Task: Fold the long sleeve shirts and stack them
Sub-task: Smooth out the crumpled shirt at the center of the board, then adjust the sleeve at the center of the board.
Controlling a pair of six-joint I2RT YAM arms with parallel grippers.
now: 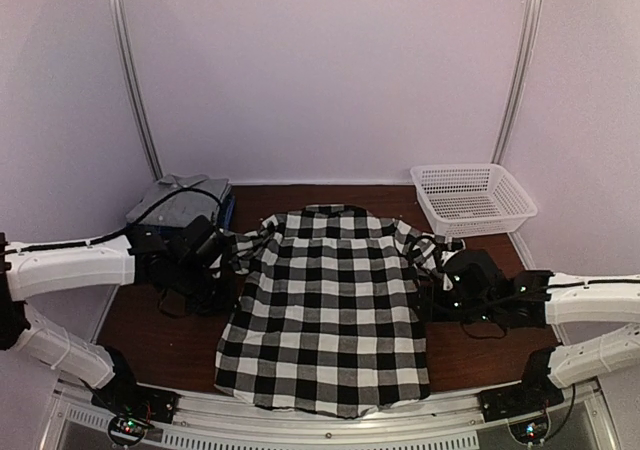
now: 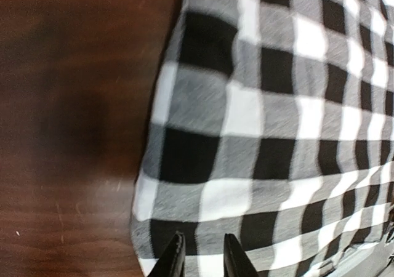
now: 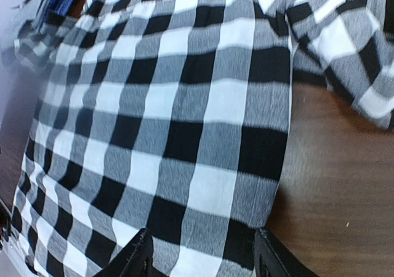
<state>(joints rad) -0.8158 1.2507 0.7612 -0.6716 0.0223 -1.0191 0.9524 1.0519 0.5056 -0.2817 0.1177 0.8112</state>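
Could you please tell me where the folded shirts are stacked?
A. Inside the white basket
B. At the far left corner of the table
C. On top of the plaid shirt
B: the overhead view shows the folded stack at the far left corner of the table, while the basket looks empty and the plaid shirt lies spread flat with no pile on it.
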